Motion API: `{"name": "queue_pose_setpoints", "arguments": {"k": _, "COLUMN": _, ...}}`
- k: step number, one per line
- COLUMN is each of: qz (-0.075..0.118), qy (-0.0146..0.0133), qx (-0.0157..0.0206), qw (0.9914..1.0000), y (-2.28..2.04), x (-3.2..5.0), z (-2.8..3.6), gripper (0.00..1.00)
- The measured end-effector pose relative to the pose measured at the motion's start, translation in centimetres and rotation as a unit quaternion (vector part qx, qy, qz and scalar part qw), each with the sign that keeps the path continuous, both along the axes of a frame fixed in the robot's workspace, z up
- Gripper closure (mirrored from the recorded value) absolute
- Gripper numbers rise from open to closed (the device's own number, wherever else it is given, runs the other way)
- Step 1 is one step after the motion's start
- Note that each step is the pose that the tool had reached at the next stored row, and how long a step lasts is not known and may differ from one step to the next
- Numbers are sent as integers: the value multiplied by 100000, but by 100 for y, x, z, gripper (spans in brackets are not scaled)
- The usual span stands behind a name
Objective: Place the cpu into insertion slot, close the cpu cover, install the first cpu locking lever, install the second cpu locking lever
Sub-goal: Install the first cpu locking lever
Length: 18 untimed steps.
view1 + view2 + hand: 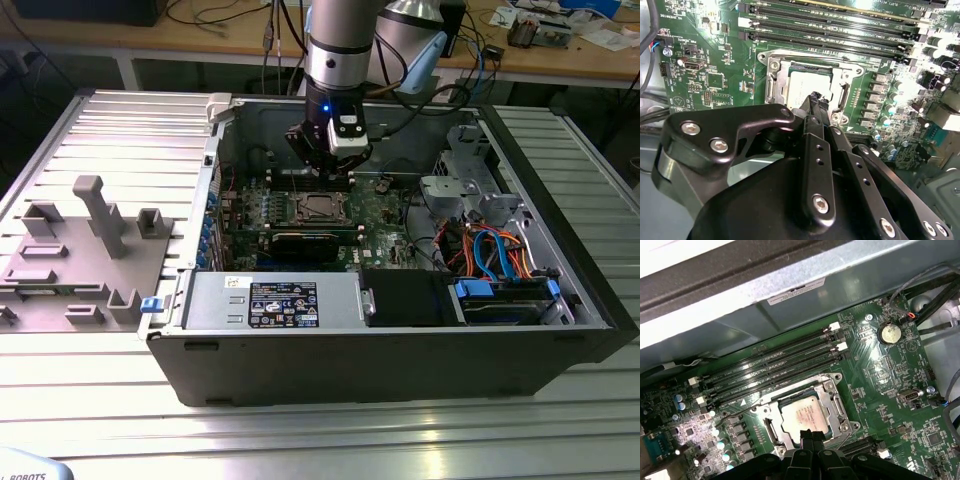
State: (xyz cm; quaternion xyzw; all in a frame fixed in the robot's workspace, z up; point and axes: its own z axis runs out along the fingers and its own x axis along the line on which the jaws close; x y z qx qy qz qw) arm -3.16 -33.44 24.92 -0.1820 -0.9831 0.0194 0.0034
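One flat silver cpu (802,414) under square metal cpu cover (836,408); black hand (815,99) pinched narrow.

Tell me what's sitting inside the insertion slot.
The cpu lies in the insertion slot, its silver top showing through the cpu cover frame. The gripper tips hide its near edge; the contacts beneath are covered.
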Motion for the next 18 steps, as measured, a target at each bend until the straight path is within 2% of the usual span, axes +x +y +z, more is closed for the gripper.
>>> {"name": "queue_pose_setpoints", "arguments": {"k": 18, "qz": 2224, "qy": -1, "qx": -5, "qw": 99975, "y": 0, "x": 0, "z": 0, "gripper": 89}}
